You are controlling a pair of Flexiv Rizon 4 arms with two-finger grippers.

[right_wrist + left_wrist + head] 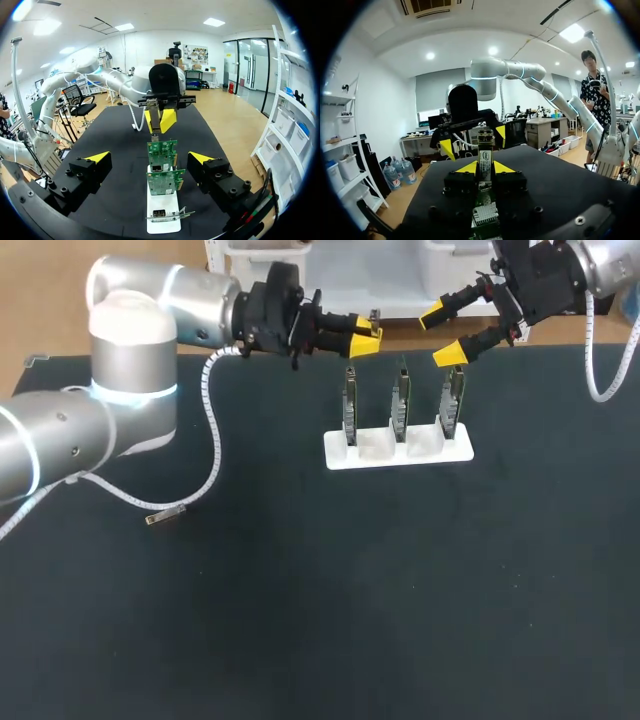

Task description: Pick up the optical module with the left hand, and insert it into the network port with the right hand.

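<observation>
The left claw point(366, 335) is closed on the optical module point(485, 161), in the air above the leftmost green card point(350, 405) of the white holder point(400, 453) on the black counter point(300, 590). The right claw point(442, 334) stands open above the rightmost card point(453, 400).

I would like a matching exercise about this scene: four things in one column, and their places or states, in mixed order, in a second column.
Things:
1. module
2. right jaws
3. cards
4. stand

Places or states:
a. white, on the black table
b. open, holding nothing
c. held in the left jaws
d. upright in the stand

Pairs: 1-c, 2-b, 3-d, 4-a.
</observation>
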